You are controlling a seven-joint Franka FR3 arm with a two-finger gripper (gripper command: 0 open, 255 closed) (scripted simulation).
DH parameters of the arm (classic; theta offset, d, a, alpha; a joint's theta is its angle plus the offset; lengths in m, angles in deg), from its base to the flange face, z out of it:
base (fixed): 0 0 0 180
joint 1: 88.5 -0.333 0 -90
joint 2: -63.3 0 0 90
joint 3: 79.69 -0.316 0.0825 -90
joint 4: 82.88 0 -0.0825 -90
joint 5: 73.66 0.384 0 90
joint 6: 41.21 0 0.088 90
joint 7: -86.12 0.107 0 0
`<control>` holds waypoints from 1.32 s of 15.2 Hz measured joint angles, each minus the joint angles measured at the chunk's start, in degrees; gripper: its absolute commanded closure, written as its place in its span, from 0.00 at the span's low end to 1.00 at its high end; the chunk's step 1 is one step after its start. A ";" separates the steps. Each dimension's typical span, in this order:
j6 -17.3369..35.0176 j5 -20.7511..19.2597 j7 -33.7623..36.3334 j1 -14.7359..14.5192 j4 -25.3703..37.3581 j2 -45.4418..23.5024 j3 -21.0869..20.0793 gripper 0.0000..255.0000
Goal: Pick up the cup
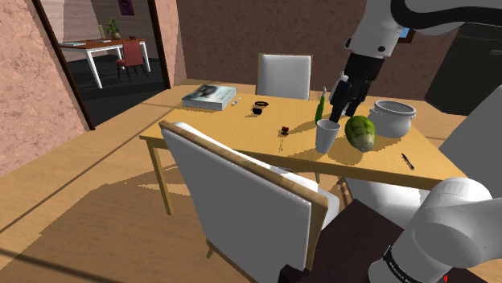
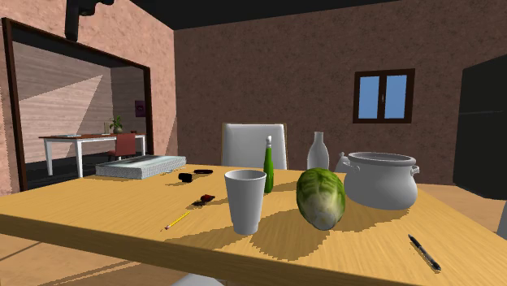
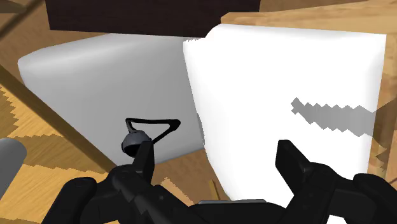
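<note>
I am holding the all-black two-finger gripper (image 1: 335, 109) released, fingers spread, high above a white chair, presumably soon to move to the plain white tapered cup (image 2: 245, 201) and straddle its rim. Left to right along the wooden table's (image 2: 81, 213) near edge, I am counting: one yellow pencil (image 2: 176, 219); one upright cup; behind it, one slim green bottle (image 2: 268, 171) and one pale bottle (image 2: 318, 152); one green cabbage (image 2: 321, 197) just beside the cup; one grey pot (image 2: 382, 183); one black pen (image 2: 424, 252).
</note>
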 measured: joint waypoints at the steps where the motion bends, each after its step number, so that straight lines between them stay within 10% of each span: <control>1: 0.00 0.00 0.00 0.00 0.00 0.00 0.00 0.00; 20: 24.08 -12.87 -18.67 4.66 -3.94 -19.90 13.08 0.00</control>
